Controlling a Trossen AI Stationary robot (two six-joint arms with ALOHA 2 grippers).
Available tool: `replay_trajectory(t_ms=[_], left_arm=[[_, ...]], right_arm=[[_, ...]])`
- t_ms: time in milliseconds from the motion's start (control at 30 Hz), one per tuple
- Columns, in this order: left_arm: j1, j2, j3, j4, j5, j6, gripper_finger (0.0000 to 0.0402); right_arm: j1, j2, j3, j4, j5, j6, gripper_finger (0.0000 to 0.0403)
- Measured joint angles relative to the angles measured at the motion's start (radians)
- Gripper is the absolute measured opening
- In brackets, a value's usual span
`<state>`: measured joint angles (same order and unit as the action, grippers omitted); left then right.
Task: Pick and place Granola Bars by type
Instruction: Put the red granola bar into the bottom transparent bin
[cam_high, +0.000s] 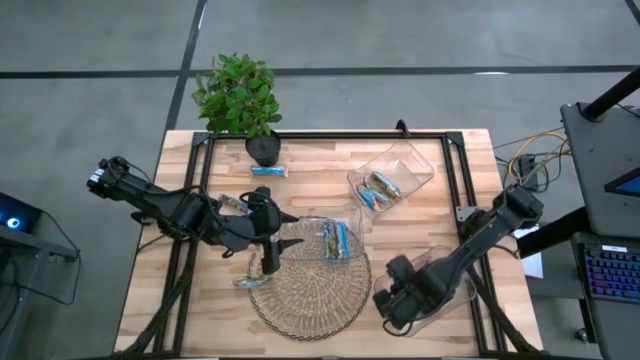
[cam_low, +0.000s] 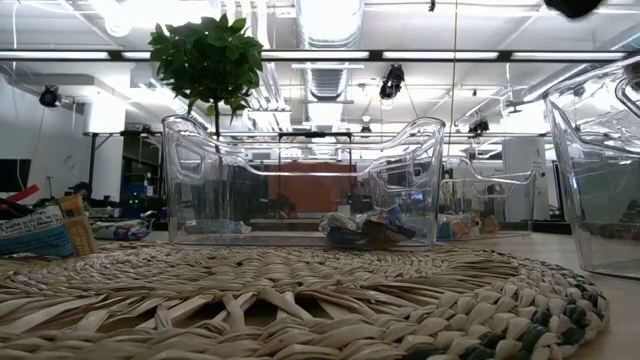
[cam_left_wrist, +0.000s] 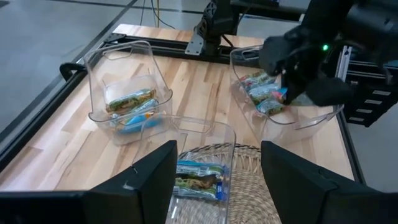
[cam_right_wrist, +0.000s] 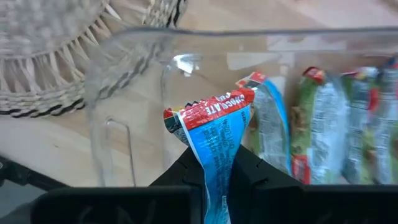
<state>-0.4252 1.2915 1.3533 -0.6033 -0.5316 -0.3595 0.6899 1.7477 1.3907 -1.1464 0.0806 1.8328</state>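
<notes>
My right gripper (cam_high: 400, 296) hangs over the clear tray (cam_high: 452, 266) at the table's near right, shut on a blue granola bar (cam_right_wrist: 214, 134) with a red crimped end. Several green and blue bars (cam_right_wrist: 323, 124) lie on that tray's floor. Above the left part of the round wicker mat (cam_high: 310, 295), my left gripper (cam_left_wrist: 214, 180) stands open with nothing between its fingers. A second tray (cam_high: 335, 240) with bars rests on the mat, and a third (cam_high: 390, 182) with bars stands at the far right. Loose bars lie on the table (cam_high: 268, 171) (cam_high: 235, 203) (cam_high: 250, 282). My right gripper pinches one end of the blue bar (cam_right_wrist: 214, 167) between its two fingers (cam_right_wrist: 252, 171). The fingers come from above, pointing down. The bar hangs below them along their line, its red crimped free end (cam_right_wrist: 211, 109) lowest, inside the tray beside the bars lying there.
A potted plant (cam_high: 240, 100) stands at the table's far edge, left of middle. A black frame rail (cam_high: 330, 135) runs along the far side, with cables beyond the right edge. Bare wood lies between the mat and the far-right tray.
</notes>
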Motion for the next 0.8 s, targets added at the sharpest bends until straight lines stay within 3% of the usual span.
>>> replay_trajectory(t_ms=[433,800], left_arm=[[0.005,0.0,0.0,0.01,-0.009,-0.062,0.0213],[0.006,0.0,0.0,0.011,-0.017,-0.123,0.0213]], right_arm=[[0.004,-0.001,-0.265,0.281,-0.002,-0.081,0.0022],[0.002,-0.011,-0.342,0.392,0.049,-0.191,0.0022]])
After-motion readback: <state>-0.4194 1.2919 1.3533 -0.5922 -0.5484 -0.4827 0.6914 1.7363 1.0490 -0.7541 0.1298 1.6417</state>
